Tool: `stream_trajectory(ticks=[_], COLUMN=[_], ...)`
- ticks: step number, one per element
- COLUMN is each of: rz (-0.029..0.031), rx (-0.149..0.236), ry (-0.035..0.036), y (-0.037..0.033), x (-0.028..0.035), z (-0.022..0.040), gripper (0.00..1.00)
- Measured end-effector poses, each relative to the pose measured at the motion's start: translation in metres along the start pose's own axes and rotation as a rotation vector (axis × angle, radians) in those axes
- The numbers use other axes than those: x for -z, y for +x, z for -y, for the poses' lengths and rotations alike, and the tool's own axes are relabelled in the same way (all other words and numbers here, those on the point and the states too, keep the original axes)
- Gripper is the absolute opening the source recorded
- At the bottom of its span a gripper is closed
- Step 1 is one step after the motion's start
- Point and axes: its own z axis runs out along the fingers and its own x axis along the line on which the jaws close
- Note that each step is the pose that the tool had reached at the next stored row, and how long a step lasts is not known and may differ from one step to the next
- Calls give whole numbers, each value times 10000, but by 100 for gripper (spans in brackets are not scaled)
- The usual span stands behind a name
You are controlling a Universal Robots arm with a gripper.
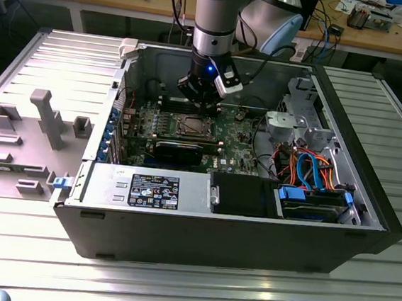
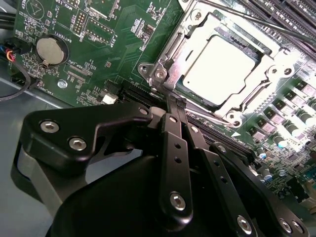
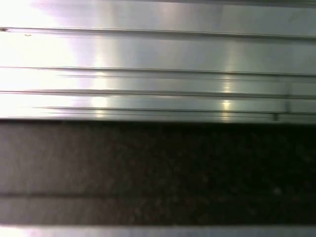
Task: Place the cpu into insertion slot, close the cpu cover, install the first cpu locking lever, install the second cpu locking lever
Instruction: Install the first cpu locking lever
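The cpu sits in the insertion slot near the middle of the green motherboard, inside the open computer case that lies on a ribbed metal table in the exterior view. The gripper hangs from the arm just behind the slot, close above the board, and from this distance I cannot tell whether its tips touch anything. A long black card lies in front of the slot, and a bundle of orange and blue cables fills the case toward the exterior view's right. A grey moulded tray rests on the table at the exterior view's left. In the second wrist view the cpu shows as a bright silver square lying flat in the insertion slot, with the cpu cover folded down around it so the chip shows through the frame's window. The gripper has its black fingers pressed together, closed on nothing, their tips just beside the near corner of the cover. A round coin battery sits on the board well apart from the slot. In the first wrist view, ribbed metal slats lie above a dark band, probably the table and the case wall.
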Motion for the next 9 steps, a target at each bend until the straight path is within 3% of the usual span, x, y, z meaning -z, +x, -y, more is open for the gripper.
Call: stream_trajectory(ticks=[2, 6, 9], rz=[0, -2, -3], rx=[0, 4, 6], ry=[5, 141, 194], y=[-1, -4, -7], x=[-2, -9, -16], z=[0, -1, -1], gripper=[11, 11, 11])
